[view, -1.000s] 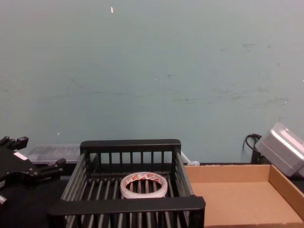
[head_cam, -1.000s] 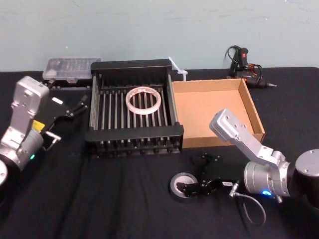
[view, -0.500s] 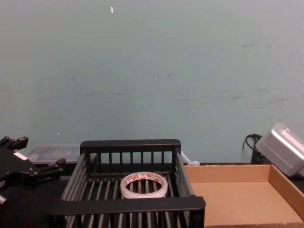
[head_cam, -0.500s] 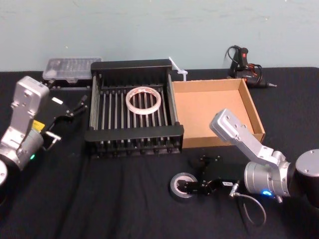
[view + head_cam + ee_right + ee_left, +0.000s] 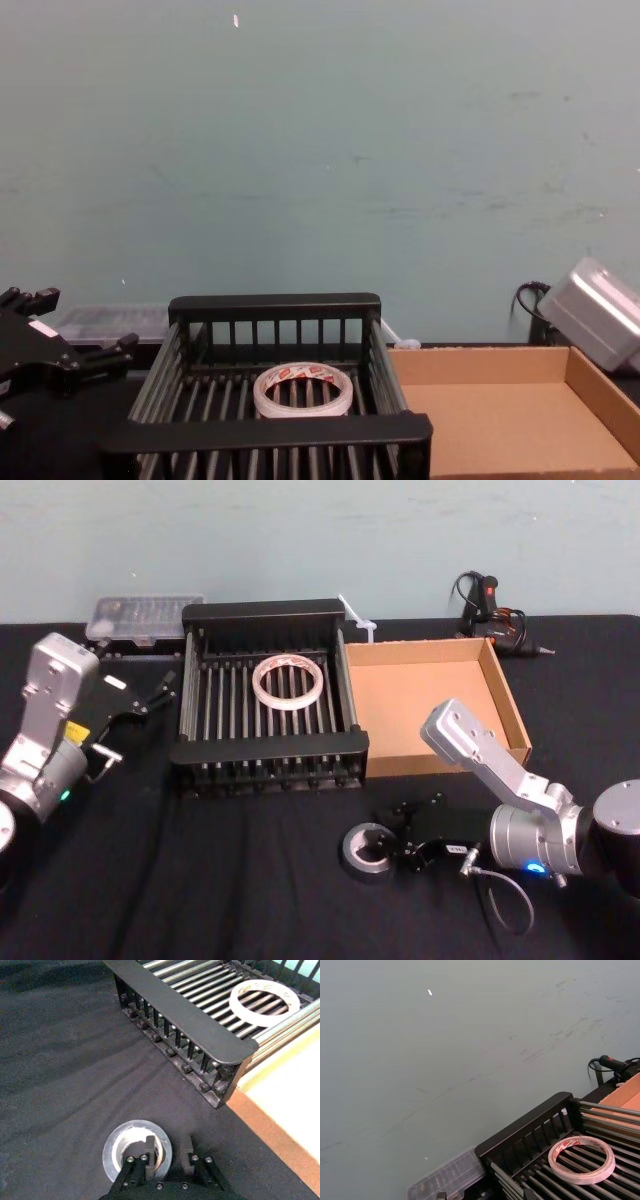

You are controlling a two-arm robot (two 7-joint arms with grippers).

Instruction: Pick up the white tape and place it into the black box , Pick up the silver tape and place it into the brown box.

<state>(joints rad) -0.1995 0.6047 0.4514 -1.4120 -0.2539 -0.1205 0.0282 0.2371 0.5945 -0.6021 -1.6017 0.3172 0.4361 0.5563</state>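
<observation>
The right tool [image 5: 167, 1160] sits low over the worktop [image 5: 230, 880] with its jaws spread, one finger dipped into the dark centre hole of the silver tape [image 5: 112, 1152] and the other outside the roll, so the near wall of the roll stands between them; that straddle looks chosen because the roll lies flat and its wall is the only part a pinch can take; nothing is pinched yet, and closing appears to be the step in hand. The silver tape rests on the worktop at about 5 o'clock from the black box [image 5: 270, 747] and 7 o'clock from the brown box [image 5: 420, 705]. The black box holds the white tape [image 5: 300, 407], lying flat on the bars; the brown box, touching it at 3 o'clock, is bare inside. The left tool [image 5: 155, 692] hangs idle at 9 o'clock of the black box, jaws apart.
</observation>
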